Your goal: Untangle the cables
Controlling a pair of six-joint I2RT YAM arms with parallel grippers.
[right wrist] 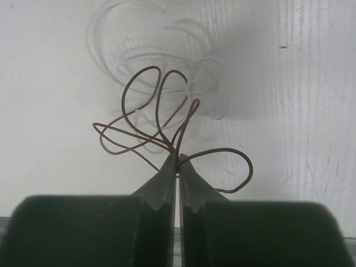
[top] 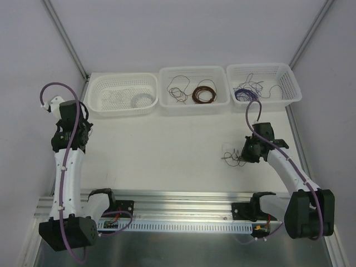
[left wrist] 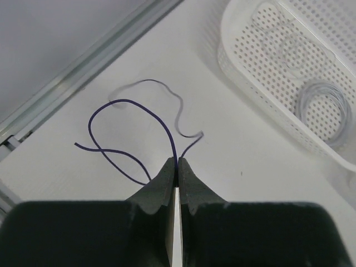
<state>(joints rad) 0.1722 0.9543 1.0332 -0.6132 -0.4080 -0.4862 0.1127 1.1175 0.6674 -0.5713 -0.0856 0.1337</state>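
Observation:
My left gripper (top: 85, 125) is at the far left, near the left basket's corner. In the left wrist view it (left wrist: 178, 162) is shut on a thin purple wire (left wrist: 133, 104) that loops out over the table. My right gripper (top: 243, 153) is at the right of the table, at a small tangle of cables (top: 232, 158). In the right wrist view it (right wrist: 177, 158) is shut on a dark brown wire (right wrist: 158, 100) with several loops. A pale grey wire (right wrist: 90, 41) lies on the table beyond it.
Three white baskets stand in a row at the back. The left basket (top: 94, 105) holds a white coil (top: 142, 100). The middle basket (top: 193, 105) holds a brown coil (top: 204, 93) and a loose dark wire. The right basket (top: 292, 89) holds purple wires (top: 245, 93). Metal rails run along both sides.

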